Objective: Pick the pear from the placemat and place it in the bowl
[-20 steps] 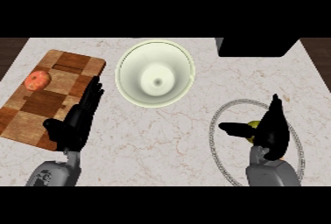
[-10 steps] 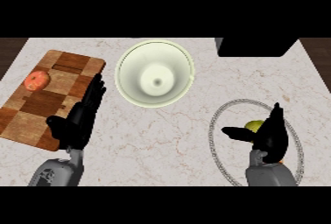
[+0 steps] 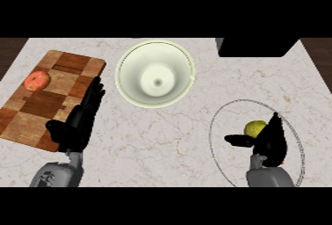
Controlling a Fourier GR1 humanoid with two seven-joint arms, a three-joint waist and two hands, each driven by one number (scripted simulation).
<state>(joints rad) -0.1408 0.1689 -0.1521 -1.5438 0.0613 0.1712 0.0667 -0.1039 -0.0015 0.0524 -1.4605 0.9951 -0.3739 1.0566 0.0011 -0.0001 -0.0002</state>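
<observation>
Head view shows the pear (image 3: 255,128), yellow-green, lying on the round placemat (image 3: 224,115) at the right of the table (image 3: 168,136), well apart from the pale bowl (image 3: 156,72) up and to the left. The right hand (image 3: 267,141) sits just beside the fruit on its near side, thumb stretched out to the left and fingers straight past the pear's right flank; nothing is curled round it, so the hand is apart and the pear is not yet held. The main risk, as I judge it, is that a round fruit on a flat mat will roll or skid away if one side of the hand meets it before the other. A grasp that closes too low could also snag the mat. The carry to the bowl is long, so a shallow hold might let the pear slip over bare table. The left hand (image 3: 79,123) rests open with straight fingers at the edge of the wooden board (image 3: 45,107), which carries a reddish fruit (image 3: 37,80); neither lies in the path.
</observation>
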